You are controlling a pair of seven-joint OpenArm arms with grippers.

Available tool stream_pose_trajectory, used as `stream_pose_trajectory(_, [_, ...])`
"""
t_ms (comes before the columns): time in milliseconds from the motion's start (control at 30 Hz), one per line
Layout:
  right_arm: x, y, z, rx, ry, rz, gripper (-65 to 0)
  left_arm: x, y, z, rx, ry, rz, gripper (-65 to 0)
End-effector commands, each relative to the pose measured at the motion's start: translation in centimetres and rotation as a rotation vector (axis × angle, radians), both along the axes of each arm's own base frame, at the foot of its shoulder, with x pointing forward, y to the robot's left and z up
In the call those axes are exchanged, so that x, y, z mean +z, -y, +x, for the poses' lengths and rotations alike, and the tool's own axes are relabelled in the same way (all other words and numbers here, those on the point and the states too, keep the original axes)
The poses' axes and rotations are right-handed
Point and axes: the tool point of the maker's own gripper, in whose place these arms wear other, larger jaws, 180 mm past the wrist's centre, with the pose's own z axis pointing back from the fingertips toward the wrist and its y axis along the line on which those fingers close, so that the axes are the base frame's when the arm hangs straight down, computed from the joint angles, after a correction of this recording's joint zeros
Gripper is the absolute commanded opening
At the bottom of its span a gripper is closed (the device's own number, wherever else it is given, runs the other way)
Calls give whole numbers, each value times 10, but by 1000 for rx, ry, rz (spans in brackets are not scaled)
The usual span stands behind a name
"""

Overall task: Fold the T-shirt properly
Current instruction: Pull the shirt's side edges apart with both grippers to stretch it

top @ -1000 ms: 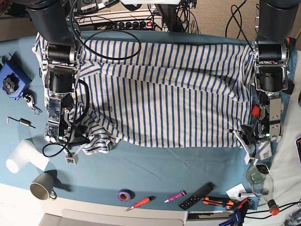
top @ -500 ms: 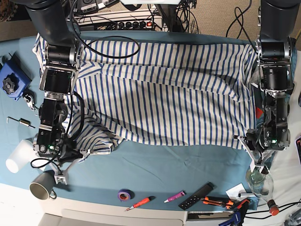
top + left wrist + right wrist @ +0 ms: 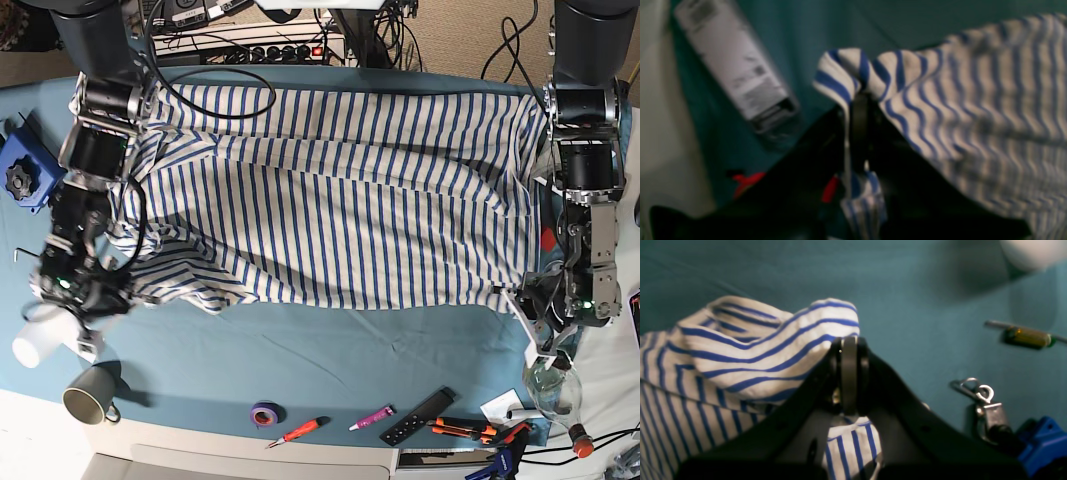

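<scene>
The T-shirt [image 3: 340, 200], white with thin blue stripes, lies spread wide across the blue table, with folds along its far half. My right gripper [image 3: 92, 325] sits at the shirt's near-left corner. The right wrist view shows this gripper [image 3: 849, 350] shut on a bunched edge of the striped cloth [image 3: 756, 350]. At the near-right corner is my left gripper [image 3: 530, 305]. In the left wrist view that gripper [image 3: 858, 100] is shut on a pinched fold of the shirt [image 3: 973, 100], which drapes away to the right.
A white cup [image 3: 40, 340] and a grey mug [image 3: 88, 400] stand by the right gripper, and a blue block [image 3: 25, 170] lies at the far left. Purple tape [image 3: 265, 412], a screwdriver [image 3: 298, 431], a remote [image 3: 418, 415] and a glass bottle [image 3: 553, 385] line the front edge.
The right gripper has pulled its corner of the shirt leftward in the base view, spreading the bunched cloth. The left gripper has shifted slightly right and toward the front edge.
</scene>
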Motion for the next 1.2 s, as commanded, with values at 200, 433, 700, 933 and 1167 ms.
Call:
stream_pose_trajectory(200, [32, 45, -10, -69, 97, -16, -650, 48, 10, 14, -70, 121, 11, -650])
stream_pose_trajectory(433, [49, 78, -20, -96, 104, -78, -650, 49, -1, 9, -64, 103, 40, -650])
stream_pose_trajectory(700, [63, 104, -31, -185, 174, -9, -650, 52, -10, -9, -122, 112, 19, -650])
stream_pose_trajectory(933, [46, 108, -48, -188, 136, 22, -650, 45, -15, -38, -127, 127, -6, -650])
stream_pose_trajectory(1167, [52, 125, -64, -205, 124, -36, -650, 53, -24, -61, -120, 192, -98, -650])
